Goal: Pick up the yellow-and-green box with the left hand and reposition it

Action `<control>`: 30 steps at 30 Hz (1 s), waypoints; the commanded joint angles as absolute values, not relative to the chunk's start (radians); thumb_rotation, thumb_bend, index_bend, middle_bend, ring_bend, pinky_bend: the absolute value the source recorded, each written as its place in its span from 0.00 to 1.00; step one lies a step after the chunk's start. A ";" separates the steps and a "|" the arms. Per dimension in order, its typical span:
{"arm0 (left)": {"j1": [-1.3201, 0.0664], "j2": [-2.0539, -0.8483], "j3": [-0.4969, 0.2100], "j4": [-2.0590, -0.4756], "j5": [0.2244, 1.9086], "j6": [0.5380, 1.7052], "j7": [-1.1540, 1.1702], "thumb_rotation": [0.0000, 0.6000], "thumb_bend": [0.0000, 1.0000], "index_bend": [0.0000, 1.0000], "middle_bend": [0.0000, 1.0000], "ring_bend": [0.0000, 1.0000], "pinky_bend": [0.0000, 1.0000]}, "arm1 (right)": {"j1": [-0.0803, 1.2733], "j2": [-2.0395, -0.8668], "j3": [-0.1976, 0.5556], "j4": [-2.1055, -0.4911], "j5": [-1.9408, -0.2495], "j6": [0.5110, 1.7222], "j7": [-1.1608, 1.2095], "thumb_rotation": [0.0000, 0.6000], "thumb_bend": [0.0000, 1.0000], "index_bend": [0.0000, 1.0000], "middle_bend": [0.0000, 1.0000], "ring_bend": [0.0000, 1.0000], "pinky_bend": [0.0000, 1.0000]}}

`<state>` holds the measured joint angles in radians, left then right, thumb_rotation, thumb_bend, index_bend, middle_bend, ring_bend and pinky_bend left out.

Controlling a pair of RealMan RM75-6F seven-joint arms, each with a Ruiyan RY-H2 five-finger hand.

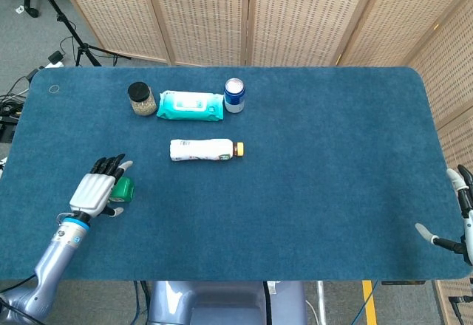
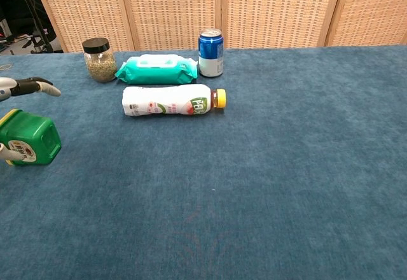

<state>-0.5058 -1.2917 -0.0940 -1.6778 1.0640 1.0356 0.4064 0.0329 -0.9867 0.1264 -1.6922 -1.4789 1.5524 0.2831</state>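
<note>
The yellow-and-green box [image 2: 30, 140] lies on its side on the blue table near the left edge. In the head view only a green sliver of the box [image 1: 126, 189] shows beside my left hand [image 1: 97, 188], which is spread around it. In the chest view, fingers [image 2: 28, 87] reach in behind the box and a thumb tip sits at its front face; nothing is gripped. My right hand [image 1: 460, 221] hangs at the table's far right edge, fingers apart and empty.
A white bottle [image 1: 205, 149] lies on its side mid-table. Behind it stand a dark-lidded jar [image 1: 141, 98], a teal wipes pack [image 1: 191, 105] and a blue can [image 1: 234, 94]. Folding screens stand behind the table.
</note>
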 commanded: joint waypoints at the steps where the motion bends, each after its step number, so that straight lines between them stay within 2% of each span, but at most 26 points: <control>1: -0.562 -1.308 -0.114 -1.733 0.906 1.017 0.538 1.00 0.13 0.05 0.05 0.00 0.00 | 0.034 -0.986 0.127 -1.691 -1.477 1.551 0.287 1.00 0.00 0.00 0.00 0.00 0.00; 6: -0.576 -1.352 -0.118 -1.678 0.889 1.035 0.544 1.00 0.15 0.09 0.19 0.02 0.00 | 0.034 -0.984 0.131 -1.689 -1.468 1.548 0.294 1.00 0.00 0.00 0.00 0.00 0.00; 11: -0.574 -1.383 -0.124 -1.643 0.888 1.082 0.544 1.00 0.16 0.21 0.39 0.17 0.00 | 0.035 -0.983 0.132 -1.687 -1.464 1.544 0.298 1.00 0.00 0.00 0.00 0.00 0.00; 13: -0.572 -1.402 -0.122 -1.623 0.897 1.110 0.557 1.00 0.16 0.25 0.44 0.21 0.01 | 0.036 -0.983 0.132 -1.687 -1.462 1.542 0.298 1.00 0.00 0.00 0.00 0.00 0.00; 17: -0.572 -1.420 -0.122 -1.613 0.871 1.130 0.583 1.00 0.17 0.34 0.50 0.27 0.07 | 0.035 -0.984 0.135 -1.688 -1.456 1.542 0.296 1.00 0.00 0.00 0.00 0.00 0.00; 23: -0.564 -1.405 -0.132 -1.629 0.893 1.136 0.536 1.00 0.20 0.37 0.54 0.30 0.08 | 0.037 -0.986 0.137 -1.686 -1.453 1.541 0.296 1.00 0.00 0.00 0.00 0.00 0.00; 27: -0.532 -1.365 -0.149 -1.669 0.980 1.133 0.370 1.00 0.21 0.37 0.55 0.31 0.10 | 0.035 -0.986 0.138 -1.686 -1.452 1.543 0.298 1.00 0.00 0.00 0.00 0.00 0.00; 30: -0.498 -1.337 -0.160 -1.684 1.065 1.139 0.200 1.00 0.21 0.37 0.56 0.32 0.14 | 0.035 -0.986 0.139 -1.686 -1.452 1.543 0.300 1.00 0.00 0.00 0.00 0.00 0.00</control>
